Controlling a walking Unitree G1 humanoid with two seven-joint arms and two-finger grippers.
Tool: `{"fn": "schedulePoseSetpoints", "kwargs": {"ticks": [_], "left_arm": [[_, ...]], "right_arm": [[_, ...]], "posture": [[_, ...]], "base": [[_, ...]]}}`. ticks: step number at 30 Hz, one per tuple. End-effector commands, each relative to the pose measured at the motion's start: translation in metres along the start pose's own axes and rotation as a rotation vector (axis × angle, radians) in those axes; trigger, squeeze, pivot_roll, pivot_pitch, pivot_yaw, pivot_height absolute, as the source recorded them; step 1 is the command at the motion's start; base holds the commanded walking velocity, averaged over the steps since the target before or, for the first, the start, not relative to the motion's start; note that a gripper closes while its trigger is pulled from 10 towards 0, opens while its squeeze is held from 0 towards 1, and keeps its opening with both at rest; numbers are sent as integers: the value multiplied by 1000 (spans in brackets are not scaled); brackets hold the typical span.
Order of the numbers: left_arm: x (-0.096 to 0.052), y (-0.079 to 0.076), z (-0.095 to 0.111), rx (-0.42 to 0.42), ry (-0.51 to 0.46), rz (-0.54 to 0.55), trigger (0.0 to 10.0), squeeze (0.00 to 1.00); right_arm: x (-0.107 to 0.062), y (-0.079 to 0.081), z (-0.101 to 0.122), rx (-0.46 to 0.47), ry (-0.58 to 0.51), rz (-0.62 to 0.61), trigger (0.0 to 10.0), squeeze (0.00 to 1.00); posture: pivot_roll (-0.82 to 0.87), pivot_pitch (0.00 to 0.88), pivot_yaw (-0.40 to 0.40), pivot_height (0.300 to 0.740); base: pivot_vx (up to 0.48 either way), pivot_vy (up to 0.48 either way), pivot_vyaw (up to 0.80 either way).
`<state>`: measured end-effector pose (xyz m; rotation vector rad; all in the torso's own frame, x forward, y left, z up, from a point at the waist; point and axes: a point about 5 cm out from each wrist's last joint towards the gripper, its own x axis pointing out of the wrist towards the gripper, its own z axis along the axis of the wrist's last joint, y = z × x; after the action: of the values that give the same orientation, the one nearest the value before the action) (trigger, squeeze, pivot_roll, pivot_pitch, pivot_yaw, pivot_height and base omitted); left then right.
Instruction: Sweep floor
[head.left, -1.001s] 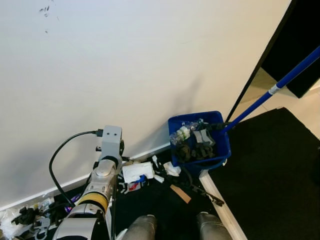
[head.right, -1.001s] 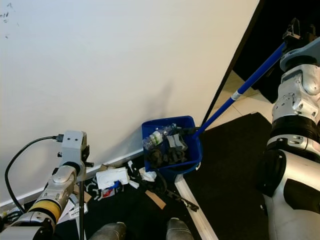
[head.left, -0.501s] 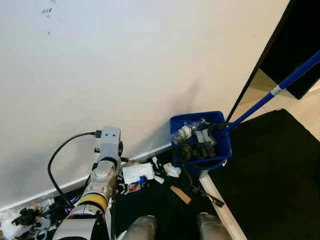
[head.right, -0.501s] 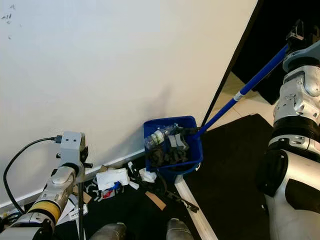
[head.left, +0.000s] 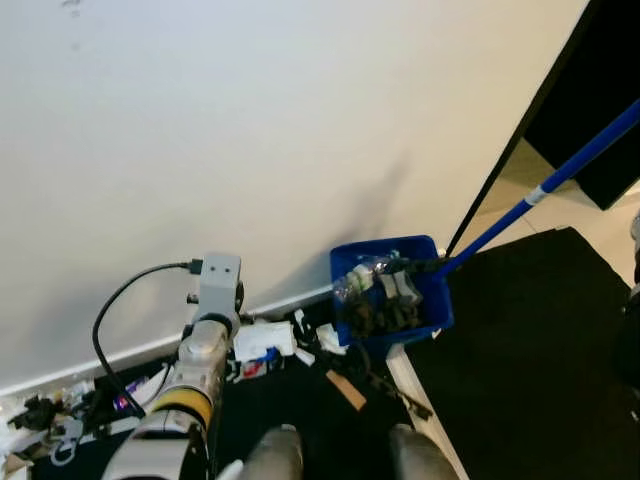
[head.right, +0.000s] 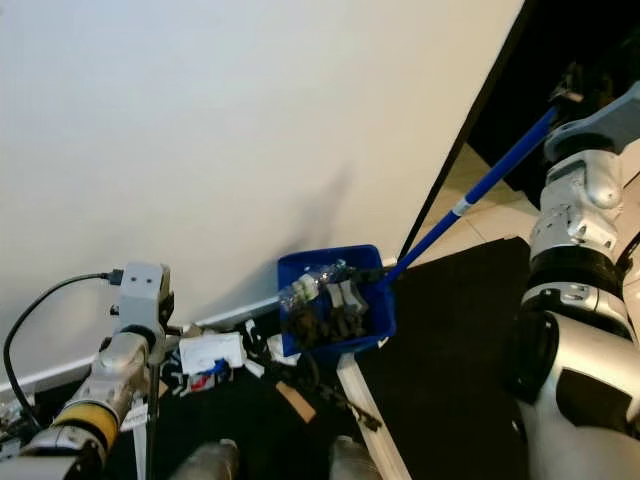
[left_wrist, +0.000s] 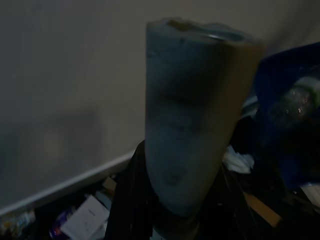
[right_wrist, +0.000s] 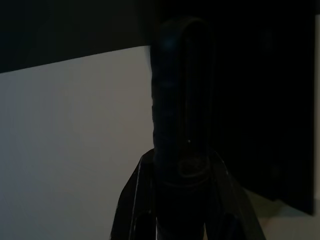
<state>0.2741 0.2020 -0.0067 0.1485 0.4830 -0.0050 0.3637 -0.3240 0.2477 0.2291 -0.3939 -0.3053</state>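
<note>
Below the right end effector (head.right: 572, 85) — clamped on a long blue pole (head.right: 470, 195) — sits a litter-filled blue plastic dustpan (head.right: 337, 305); left end effector (left_wrist: 192, 150) grips a grey tube (left_wrist: 192, 115).

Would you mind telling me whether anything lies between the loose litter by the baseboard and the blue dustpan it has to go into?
The blue bin under the raised dustpan blocks it. The white paper litter lies beside the blue dustpan, with more scraps and a dark tangle on the black mat between. The dustpan already holds a plastic bottle.

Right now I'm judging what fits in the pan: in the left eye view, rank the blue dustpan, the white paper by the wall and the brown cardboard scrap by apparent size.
1. blue dustpan
2. white paper
3. brown cardboard scrap
</note>
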Motion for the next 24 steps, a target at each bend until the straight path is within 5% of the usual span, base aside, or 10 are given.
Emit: {"fn": "schedulePoseSetpoints", "kwargs": {"ticks": [1,14,18,24], "left_arm": [[-1,0,-2,-22,6,-4,10000,0],[-1,1,-4,-14,12,-7,10000,0],[-2,2,-5,-13,12,-7,10000,0],[-2,2,-5,-14,7,-10,10000,0]], "right_arm": [[5,1,19,3,-89,2,10000,0],[5,3,20,-43,-100,10,10000,0],[6,0,25,-202,-149,-56,10000,0],[6,4,29,-280,-212,-136,10000,0]], "posture": [[68,0,-25,740],[66,0,-23,740],[62,0,-22,740],[55,0,-24,740]], "base": [[0,0,0],[0,0,0],[0,0,0],[0,0,0]]}}
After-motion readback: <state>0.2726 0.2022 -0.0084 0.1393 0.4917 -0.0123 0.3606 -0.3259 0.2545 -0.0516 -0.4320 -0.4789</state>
